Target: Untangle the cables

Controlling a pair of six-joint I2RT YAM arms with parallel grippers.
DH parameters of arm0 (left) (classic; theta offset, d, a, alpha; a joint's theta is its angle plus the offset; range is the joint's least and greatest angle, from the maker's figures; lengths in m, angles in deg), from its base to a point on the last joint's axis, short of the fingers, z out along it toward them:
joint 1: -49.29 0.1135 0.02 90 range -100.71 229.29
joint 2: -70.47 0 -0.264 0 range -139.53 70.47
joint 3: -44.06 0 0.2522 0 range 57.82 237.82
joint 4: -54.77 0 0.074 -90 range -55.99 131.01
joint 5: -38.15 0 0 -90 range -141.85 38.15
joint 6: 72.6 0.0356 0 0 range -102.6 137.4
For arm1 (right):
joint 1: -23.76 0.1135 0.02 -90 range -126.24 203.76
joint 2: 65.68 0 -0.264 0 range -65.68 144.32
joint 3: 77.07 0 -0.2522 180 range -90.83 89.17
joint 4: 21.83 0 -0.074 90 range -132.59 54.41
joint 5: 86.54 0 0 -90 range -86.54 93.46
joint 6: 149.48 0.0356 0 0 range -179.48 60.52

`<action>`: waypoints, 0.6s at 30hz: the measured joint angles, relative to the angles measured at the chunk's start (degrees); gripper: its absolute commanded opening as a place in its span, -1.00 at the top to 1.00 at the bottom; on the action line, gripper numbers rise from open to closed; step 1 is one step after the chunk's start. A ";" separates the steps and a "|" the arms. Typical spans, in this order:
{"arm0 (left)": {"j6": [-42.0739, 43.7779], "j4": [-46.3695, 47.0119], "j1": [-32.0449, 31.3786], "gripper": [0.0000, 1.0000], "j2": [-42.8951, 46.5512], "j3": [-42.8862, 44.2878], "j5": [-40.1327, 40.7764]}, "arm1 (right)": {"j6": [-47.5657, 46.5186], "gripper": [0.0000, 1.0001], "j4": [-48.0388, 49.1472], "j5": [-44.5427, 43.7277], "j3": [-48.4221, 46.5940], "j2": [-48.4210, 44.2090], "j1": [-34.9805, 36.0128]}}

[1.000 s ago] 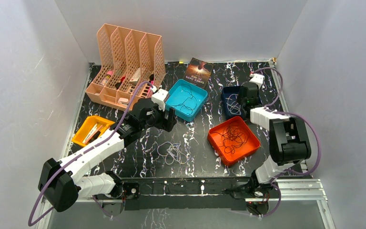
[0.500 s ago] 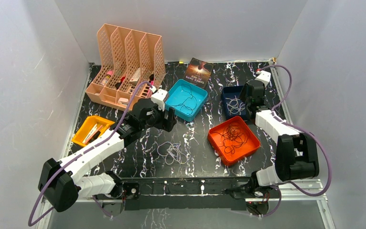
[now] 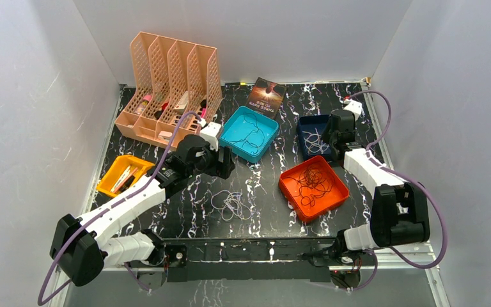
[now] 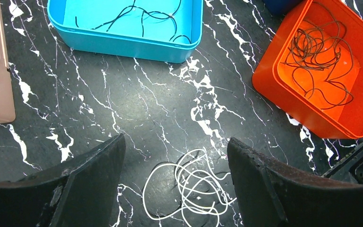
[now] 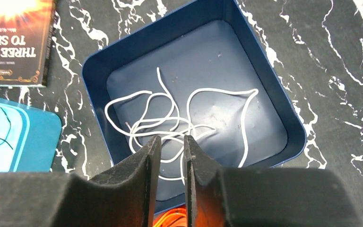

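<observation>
Meanwhile, the right arm has dropped its raised elbow over the past second and stretched out low. Its right gripper (image 5: 171,142) hangs over the navy tray (image 5: 217,56), which sits just behind the orange tray (image 4: 288,106). The black fingers stand narrow, with a slim slit between them and nothing visibly caught in it. Below them, white cables (image 5: 165,127) lie in loose, crossing curls on the navy tray's smooth floor.

The left arm has barely moved. Its left gripper (image 4: 175,142) is spread wide and empty above a small bundle of white loops (image 4: 189,189). The bundle rests on the black marble-patterned table (image 4: 137,104), to the left of the orange tray.

By the look of it, the white strands already in the navy tray are dealt with. The overlapping table bundle appears to be the next knot to work, with the left arm best placed for it.

Inside the glossy orange tray, thin dark cables (image 4: 319,61) sit in a wiry nest. A few more dark strands (image 4: 142,14) trail across the teal tray (image 4: 123,45), behind and to the left of the orange one. All three trays are hard plastic squares with rounded corners and upright walls. The cords are hair-thin, springy and inclined to coil.
</observation>
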 measured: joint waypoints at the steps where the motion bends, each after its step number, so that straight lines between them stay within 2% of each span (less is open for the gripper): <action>1: -0.15 -0.15 0.00 -0.55 0.00 0.00 0.00 | 0.17 0.43 -0.68 0.20 -0.07 0.22 0.00; 12: -1.27 -0.28 0.00 -0.55 0.11 -0.98 0.00 | 1.16 0.69 -3.93 0.35 -0.15 4.83 0.00; 18: -1.42 -0.22 0.00 -0.55 0.11 -0.98 0.00 | 1.20 0.72 -3.87 0.26 -0.15 8.52 0.00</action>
